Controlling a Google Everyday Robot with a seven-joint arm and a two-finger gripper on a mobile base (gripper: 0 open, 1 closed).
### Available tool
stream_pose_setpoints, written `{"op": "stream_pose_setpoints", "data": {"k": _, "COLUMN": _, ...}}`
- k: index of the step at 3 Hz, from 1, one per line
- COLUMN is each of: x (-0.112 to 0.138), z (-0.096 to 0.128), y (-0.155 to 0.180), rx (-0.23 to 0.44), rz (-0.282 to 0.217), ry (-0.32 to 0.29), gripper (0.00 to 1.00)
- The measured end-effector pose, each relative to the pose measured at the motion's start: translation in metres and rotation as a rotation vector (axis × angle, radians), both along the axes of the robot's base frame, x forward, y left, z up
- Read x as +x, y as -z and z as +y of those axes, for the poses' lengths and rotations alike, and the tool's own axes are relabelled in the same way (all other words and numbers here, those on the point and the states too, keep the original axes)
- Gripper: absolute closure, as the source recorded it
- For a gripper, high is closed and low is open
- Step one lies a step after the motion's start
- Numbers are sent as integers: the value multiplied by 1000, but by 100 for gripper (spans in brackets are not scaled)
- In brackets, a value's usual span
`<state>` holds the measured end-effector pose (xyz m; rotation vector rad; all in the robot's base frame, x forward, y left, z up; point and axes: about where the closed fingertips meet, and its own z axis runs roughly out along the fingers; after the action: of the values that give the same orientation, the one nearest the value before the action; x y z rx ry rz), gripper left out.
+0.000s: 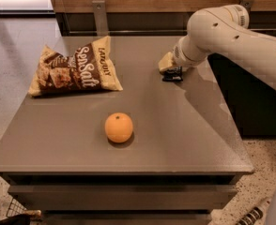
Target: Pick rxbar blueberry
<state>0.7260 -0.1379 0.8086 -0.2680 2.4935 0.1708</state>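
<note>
A small dark flat bar, the rxbar blueberry (172, 74), lies on the grey table (175, 135) at the back right, partly covered. My gripper (166, 63) is low over the table, right at the bar's upper left edge and seemingly touching it. The white arm (232, 36) reaches in from the right. I cannot tell whether the bar is gripped.
A tan-and-brown chip bag (74, 69) lies at the back left. An orange (118, 127) sits near the middle front. A wooden wall with a metal rail (100, 15) runs behind the table. The table's right edge drops to a speckled floor (264, 158).
</note>
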Motion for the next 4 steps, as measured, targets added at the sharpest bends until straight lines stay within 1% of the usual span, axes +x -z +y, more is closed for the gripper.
{"op": "stream_pose_setpoints", "data": {"k": 1, "x": 0, "z": 0, "y": -11, "rx": 0, "rz": 0, "ry": 0, "gripper": 95}}
{"op": "stream_pose_setpoints", "data": {"k": 2, "x": 0, "z": 0, "y": -11, "rx": 0, "rz": 0, "ry": 0, "gripper": 100}}
{"op": "stream_pose_setpoints", "data": {"k": 3, "x": 5, "z": -3, "y": -28, "rx": 3, "rz": -22, "ry": -11, "gripper": 100}}
{"op": "stream_pose_setpoints", "data": {"k": 4, "x": 6, "z": -14, "y": -57, "rx": 2, "rz": -69, "ry": -32, "gripper": 100}}
